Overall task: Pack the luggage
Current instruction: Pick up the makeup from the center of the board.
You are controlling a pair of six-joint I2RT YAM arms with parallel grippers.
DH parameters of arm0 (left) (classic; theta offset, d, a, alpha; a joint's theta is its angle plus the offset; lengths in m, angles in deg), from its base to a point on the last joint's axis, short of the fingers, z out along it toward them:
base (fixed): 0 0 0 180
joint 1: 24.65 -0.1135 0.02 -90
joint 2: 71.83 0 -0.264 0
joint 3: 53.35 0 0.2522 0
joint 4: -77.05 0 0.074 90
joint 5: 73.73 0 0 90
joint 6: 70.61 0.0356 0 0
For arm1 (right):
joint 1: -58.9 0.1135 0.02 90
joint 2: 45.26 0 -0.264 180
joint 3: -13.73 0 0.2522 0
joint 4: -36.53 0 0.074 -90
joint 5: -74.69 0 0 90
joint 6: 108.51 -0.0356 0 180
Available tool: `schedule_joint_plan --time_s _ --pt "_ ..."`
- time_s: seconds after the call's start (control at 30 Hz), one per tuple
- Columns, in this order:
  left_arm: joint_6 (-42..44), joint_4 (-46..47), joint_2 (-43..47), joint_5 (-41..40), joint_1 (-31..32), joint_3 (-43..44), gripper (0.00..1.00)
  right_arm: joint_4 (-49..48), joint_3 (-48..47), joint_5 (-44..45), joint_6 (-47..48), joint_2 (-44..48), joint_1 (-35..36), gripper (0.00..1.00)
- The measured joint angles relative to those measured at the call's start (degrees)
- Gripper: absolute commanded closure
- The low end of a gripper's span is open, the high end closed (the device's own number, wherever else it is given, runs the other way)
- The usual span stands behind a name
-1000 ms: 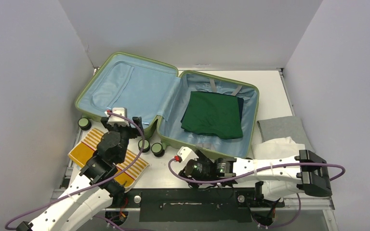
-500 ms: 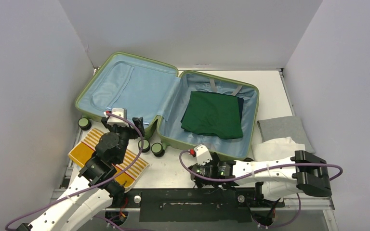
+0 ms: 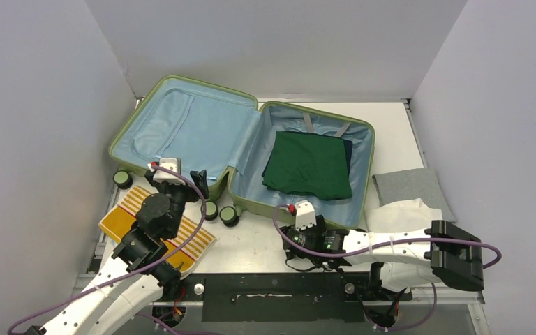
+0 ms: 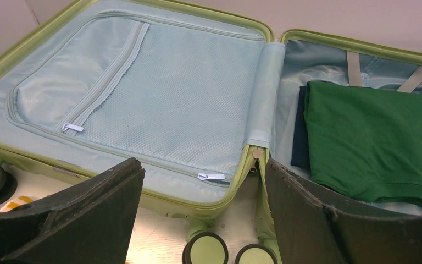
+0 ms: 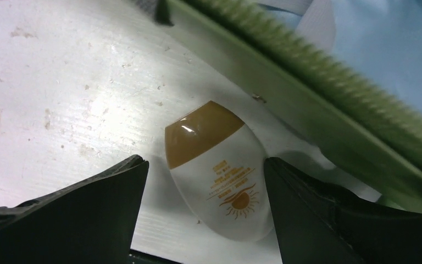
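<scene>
Light-green ribbed plastic forms the shell of the large hard-shell suitcase (image 3: 181,125), which is laid open flat at the back of the white table (image 3: 251,244), its light-blue lining facing up. In its right half a folded dark-green garment (image 3: 308,166) is stacked on a navy one (image 4: 299,132); the left half is covered by a zipped mesh panel. The suitcase's black wheels with green hubs (image 3: 229,215) are seen at its near edge. The left gripper (image 4: 203,168) is held just in front of that edge with its jaws spread wide and nothing between them. The right gripper (image 5: 204,162) is lowered to the table beside the suitcase's near wall, jaws likewise spread, and a white oval bottle with a tan cap (image 5: 225,176) is seen lying between them, not pinched. A yellow striped cloth (image 3: 122,216) lies under the left arm; a grey cloth (image 3: 410,187) and a white cloth (image 3: 399,213) lie at the right.
</scene>
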State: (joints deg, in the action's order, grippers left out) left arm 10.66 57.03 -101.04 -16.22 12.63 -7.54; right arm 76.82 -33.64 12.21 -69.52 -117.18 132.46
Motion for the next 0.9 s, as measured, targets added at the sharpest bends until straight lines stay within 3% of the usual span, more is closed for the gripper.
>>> schedule_joint_plan --time_s 0.3,0.7,0.83,0.9 --pt "0.0 0.0 -0.74 0.0 0.0 0.0 0.22 -6.27 1.01 -9.01 3.54 -0.26 3.3 0.22" --pt "-0.02 -0.02 -1.03 0.02 0.0 0.0 0.22 -2.93 -1.4 -10.32 5.51 -5.35 4.59 0.24" --pt "-0.02 -0.02 -1.07 0.04 0.0 0.0 0.22 -4.02 -4.66 -9.99 6.21 -9.62 5.51 0.29" --pt "-0.02 -0.02 -1.07 0.04 0.0 0.0 0.22 -4.92 -6.45 -9.53 6.54 -11.85 6.51 0.37"
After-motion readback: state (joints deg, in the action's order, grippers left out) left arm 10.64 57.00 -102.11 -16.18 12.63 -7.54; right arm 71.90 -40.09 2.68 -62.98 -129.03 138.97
